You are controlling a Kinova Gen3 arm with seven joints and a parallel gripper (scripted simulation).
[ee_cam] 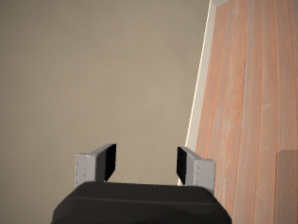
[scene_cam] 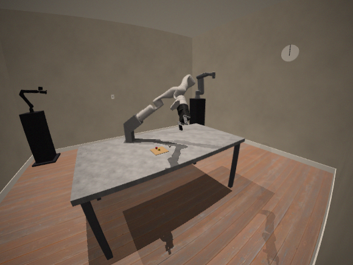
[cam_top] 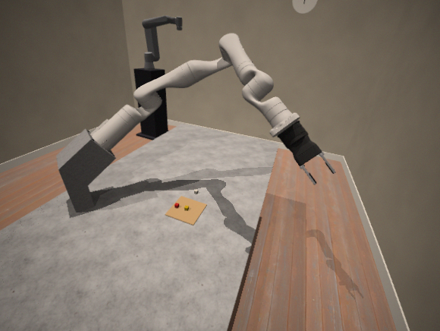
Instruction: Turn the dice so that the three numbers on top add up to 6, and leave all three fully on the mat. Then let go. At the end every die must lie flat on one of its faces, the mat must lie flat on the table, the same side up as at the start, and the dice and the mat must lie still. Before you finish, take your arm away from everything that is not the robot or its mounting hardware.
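A tan mat [cam_top: 186, 210] lies flat on the grey table; it also shows small in the exterior view [scene_cam: 159, 150]. A red die [cam_top: 177, 205] and a yellow die [cam_top: 187, 207] sit on the mat. A white die [cam_top: 196, 191] lies on the table just beyond the mat's far edge, off the mat. The dice are too small to read their top numbers. My gripper [cam_top: 319, 170] is open and empty, raised high and tilted, far to the right of the mat near the table's edge. In the wrist view the open fingers frame only wall and floor.
The arm's grey base block [cam_top: 81, 171] stands on the table to the left of the mat. A black pedestal with a camera arm [cam_top: 152, 99] stands behind the table. The table's right edge [cam_top: 252, 243] drops to the wooden floor.
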